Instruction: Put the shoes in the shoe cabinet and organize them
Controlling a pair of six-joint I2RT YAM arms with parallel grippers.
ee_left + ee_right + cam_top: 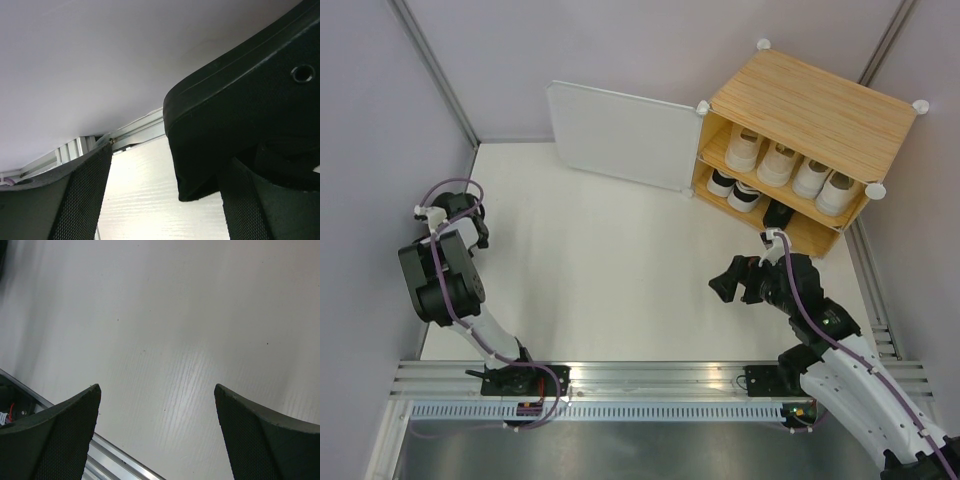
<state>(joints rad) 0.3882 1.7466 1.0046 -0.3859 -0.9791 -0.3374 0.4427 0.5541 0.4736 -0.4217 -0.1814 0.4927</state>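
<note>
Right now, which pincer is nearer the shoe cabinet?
Right. The right pincer hangs just in front of the shoe cabinet; the left pincer sits far across the table.

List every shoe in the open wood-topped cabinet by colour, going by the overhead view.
In the wood-topped shoe cabinet:
White or cream lace-up shoes, upper shelf: 4
White shoes with black trim, lower shelf: 2
All-black shoe, lower shelf: 1
Total in view: 7
</note>
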